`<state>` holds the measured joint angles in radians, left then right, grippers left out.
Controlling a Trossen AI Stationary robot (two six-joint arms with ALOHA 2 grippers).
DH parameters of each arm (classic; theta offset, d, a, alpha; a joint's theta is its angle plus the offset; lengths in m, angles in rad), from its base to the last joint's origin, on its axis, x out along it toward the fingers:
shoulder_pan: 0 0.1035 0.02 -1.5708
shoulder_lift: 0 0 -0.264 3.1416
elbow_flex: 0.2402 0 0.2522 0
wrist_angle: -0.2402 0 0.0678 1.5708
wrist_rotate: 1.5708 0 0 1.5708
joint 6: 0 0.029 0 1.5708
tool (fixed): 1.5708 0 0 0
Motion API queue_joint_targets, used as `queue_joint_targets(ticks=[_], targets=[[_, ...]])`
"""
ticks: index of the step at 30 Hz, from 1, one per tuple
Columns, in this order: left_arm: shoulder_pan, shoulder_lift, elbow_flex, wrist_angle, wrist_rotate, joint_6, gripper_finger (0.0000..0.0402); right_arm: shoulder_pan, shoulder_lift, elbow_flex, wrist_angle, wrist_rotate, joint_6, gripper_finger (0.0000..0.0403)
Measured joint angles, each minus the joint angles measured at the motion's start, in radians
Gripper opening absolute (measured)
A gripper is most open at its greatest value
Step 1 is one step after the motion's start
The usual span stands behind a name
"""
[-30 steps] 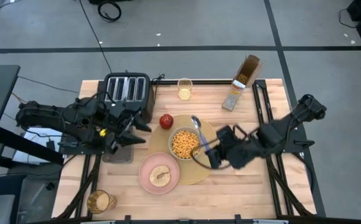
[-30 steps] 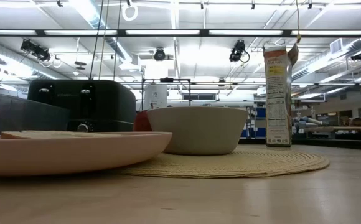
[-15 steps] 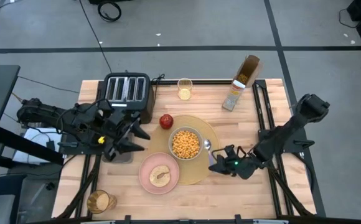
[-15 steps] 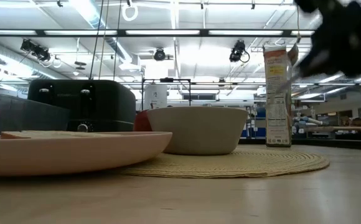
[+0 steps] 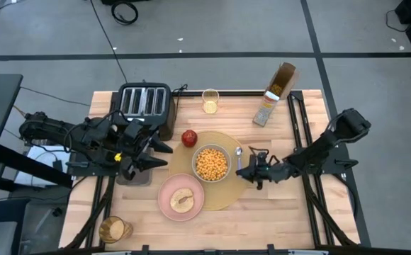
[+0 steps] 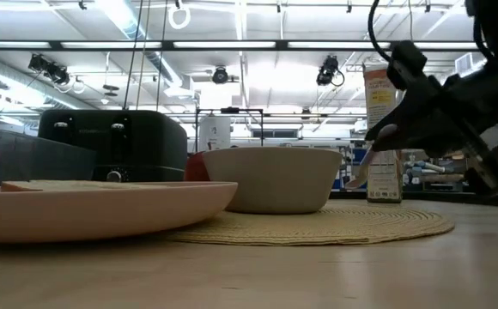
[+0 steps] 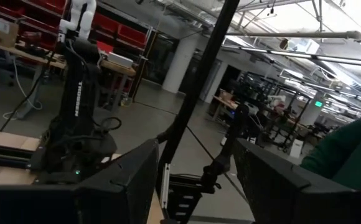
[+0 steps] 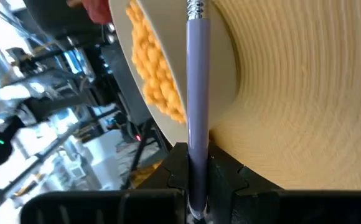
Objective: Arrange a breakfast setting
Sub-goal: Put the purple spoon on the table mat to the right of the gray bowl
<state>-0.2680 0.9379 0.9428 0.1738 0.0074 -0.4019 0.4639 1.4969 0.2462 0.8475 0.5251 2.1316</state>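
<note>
— Placemat (image 5: 242, 183), where is it, and what sits on it?

— Middle of the counter (image 5: 283, 219), round and tan. Taking it as the landmark and going left to right: the left end effector (image 5: 149, 151) hovers well to its left, in front of the black toaster (image 5: 144, 103), fingers apart and holding nothing. It has barely moved over the last second.

— And the amber glass?

— One amber glass (image 5: 114, 229) stands at the counter's near left corner, well off the placemat. The pink plate (image 5: 181, 196), with a piece of bread on it, overlaps the mat's near left edge. The red apple (image 5: 188, 137) sits at the mat's far left rim.

— The bowl?

— The white bowl (image 5: 210, 163), full of yellow cereal, is at the placemat's centre. A second glass (image 5: 210, 100) stands beyond the mat, near the far edge.

— What changed?

— The spoon (image 5: 238, 157). A second ago it was held high by the right end effector (image 5: 250, 167) over the mat's right part; half a second ago it was being lowered toward the mat's right edge. Now the right end effector is clenched on the handle, holding the spoon low over the mat's right side, just beside the bowl; the right wrist view shows the handle (image 8: 198, 93) pinched between the fingers alongside the bowl's rim. Whether it touches the mat I cannot tell.

— Further right?

— A cereal box (image 5: 275, 95) stands beyond the mat, far right, unmoved.
</note>
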Motion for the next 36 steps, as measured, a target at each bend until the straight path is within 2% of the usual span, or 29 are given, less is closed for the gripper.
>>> queue_joint_targets(ticks=[8,12,18,29,36], targets=[[0.0,0.006,0.0,0.007,-0.004,-0.002,0.0215,-0.025,0.003,-0.071,0.103,-0.1,0.005,0.0033],[0.0,0.006,0.0,0.006,-0.004,-0.005,0.0215,-0.009,0.003,-0.07,0.104,-0.105,0.004,0.0033],[0.0,0.006,0.0,0.007,-0.004,-0.001,0.0215,-0.005,0.004,-0.07,-0.019,-0.106,-0.007,0.0033],[0.0,0.006,0.0,0.007,-0.004,0.01,0.0215,-0.005,0.002,-0.061,-0.065,-0.107,-0.108,0.0045],[0.0,0.006,0.0,0.007,-0.004,0.02,0.0215,-0.006,0.002,0.034,-0.297,-0.124,-0.117,0.0051]])
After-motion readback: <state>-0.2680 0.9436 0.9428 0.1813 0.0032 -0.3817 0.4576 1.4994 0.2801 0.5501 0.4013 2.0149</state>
